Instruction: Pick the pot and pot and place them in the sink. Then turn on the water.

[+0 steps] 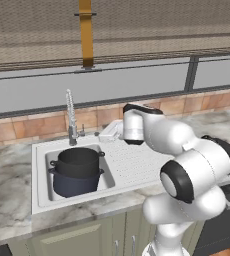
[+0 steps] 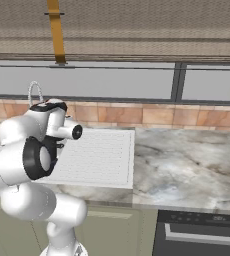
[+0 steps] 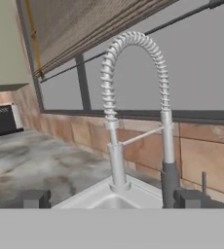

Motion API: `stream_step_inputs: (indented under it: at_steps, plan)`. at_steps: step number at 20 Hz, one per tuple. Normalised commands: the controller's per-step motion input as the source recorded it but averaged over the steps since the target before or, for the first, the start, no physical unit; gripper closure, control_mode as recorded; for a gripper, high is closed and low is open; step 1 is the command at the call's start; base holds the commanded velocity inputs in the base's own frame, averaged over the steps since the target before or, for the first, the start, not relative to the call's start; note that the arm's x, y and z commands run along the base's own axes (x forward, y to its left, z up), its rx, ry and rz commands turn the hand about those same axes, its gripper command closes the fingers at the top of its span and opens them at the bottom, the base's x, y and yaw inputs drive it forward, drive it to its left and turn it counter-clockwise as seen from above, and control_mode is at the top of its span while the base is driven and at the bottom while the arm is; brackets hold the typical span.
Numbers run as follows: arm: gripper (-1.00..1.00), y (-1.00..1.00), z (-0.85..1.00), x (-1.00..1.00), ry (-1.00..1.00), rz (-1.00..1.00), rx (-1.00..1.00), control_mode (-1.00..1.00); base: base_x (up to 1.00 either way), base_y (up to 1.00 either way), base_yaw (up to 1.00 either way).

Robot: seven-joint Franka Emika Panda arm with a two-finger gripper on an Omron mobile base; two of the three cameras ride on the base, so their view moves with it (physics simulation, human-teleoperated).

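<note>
The white sink (image 1: 39, 197) holds both pots, stacked. The black pot (image 1: 77, 161) sits on top of the deeper navy pot (image 1: 76, 183). The chrome spring faucet (image 1: 70, 118) rises behind the basin, and its arch (image 3: 133, 44) stands close ahead in the hand view, above the sink rim (image 3: 92, 197). My gripper (image 3: 114, 199) is open and empty, with its dark fingertips (image 3: 35, 198) spread wide on either side of the faucet base. In the left base view the gripper (image 1: 105, 134) hangs just right of the faucet, over the back of the drainboard. The water is out of view.
The ribbed drainboard (image 2: 99, 155) lies right of the basin. Marble counter (image 2: 187, 165) stretches further right, with a stove front (image 2: 202, 232) below it. A tiled backsplash (image 1: 32, 127) and a window run behind the faucet.
</note>
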Motion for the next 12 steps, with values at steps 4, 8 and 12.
stream_step_inputs:
  at_steps: [4, 8, 12]
  plan:
    - [-1.00, 0.00, -0.16, 0.11, 0.00, 0.00, 0.00, -1.00, 0.00, 0.00, 0.00]
    - [-1.00, 0.00, -0.18, 0.25, 0.00, 0.00, 0.00, -1.00, 0.00, 0.00, 0.00]
    - [-1.00, 0.00, -0.08, 0.33, 0.00, 0.00, 0.00, -1.00, 0.00, 0.00, 0.00]
